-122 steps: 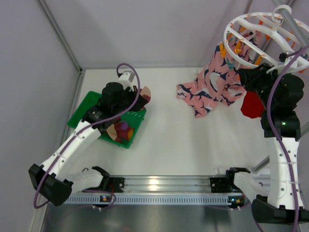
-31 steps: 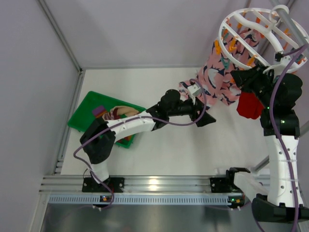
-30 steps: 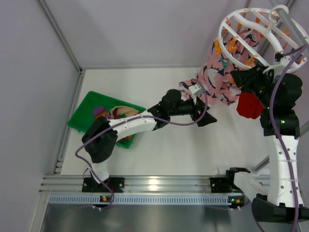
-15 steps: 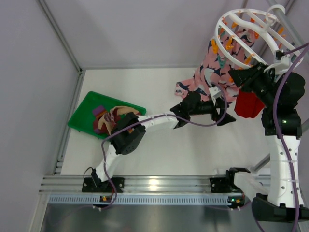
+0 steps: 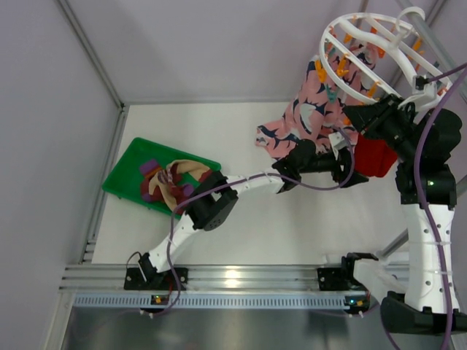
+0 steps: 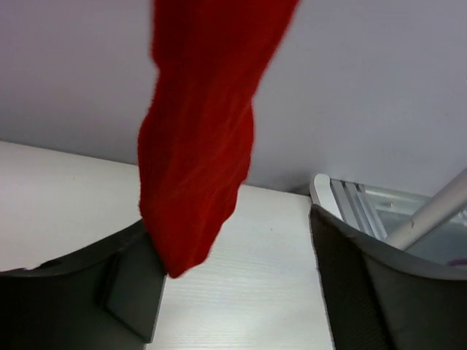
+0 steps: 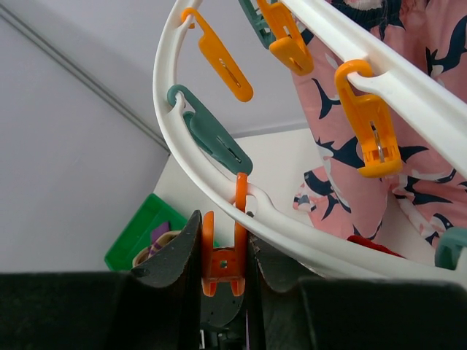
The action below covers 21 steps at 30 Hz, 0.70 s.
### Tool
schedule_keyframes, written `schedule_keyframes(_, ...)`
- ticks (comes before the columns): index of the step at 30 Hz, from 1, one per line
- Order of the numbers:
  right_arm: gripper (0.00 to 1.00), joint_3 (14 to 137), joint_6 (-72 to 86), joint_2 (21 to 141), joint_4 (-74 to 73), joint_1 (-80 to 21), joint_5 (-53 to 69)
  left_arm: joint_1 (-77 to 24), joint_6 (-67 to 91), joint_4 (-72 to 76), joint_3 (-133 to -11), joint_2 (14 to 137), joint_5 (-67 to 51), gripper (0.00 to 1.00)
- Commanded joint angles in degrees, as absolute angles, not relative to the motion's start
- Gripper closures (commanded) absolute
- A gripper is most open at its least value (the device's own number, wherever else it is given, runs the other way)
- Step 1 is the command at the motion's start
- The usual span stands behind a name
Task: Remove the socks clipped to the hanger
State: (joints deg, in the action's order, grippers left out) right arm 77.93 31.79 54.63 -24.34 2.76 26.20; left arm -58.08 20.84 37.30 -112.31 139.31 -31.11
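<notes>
The white round hanger (image 5: 372, 51) hangs at the top right, with orange and teal pegs on its rings. A bright red sock (image 5: 373, 157) hangs below it. In the left wrist view the red sock (image 6: 197, 168) dangles between the fingers of my left gripper (image 6: 233, 277), its tip against the left finger (image 6: 124, 284). The jaws stand wide apart, so it is open. My right gripper (image 7: 222, 273) is shut on an orange peg (image 7: 222, 262) that hangs from the hanger's outer ring (image 7: 292, 226). Other socks (image 5: 171, 186) lie in the green tray (image 5: 124, 175).
A large pink cloth with navy print (image 5: 306, 120) hangs from the hanger down to the table, just left of my left gripper (image 5: 352, 173). Grey frame poles (image 5: 430, 36) run behind the hanger. A metal rail (image 5: 233, 281) lines the near edge.
My left arm has stretched from the table's middle to the right, bringing its gripper under the red sock. The hanger and pink cloth have swung a little left. The right gripper keeps its hold.
</notes>
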Motion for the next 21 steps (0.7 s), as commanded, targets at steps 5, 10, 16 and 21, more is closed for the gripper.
schedule_keyframes(5,1.00,80.60,31.12,54.84,-25.84,1.93,31.38,-58.80,29.94,42.10,-112.51,135.54,-43.49,1.00)
schedule_keyframes(10,0.86,79.81,30.06,54.93,-26.28,1.93,29.53,-57.66,40.31,42.19,-101.19,126.49,-46.31,1.00)
schedule_keyframes(16,0.47,79.45,29.36,55.81,-27.16,1.93,29.53,-55.46,49.12,42.10,-93.44,114.46,-49.04,1.00)
schedule_keyframes(21,0.12,79.10,29.18,54.94,-28.38,1.93,29.71,-51.78,54.48,42.10,-89.65,109.87,-49.13,1.00)
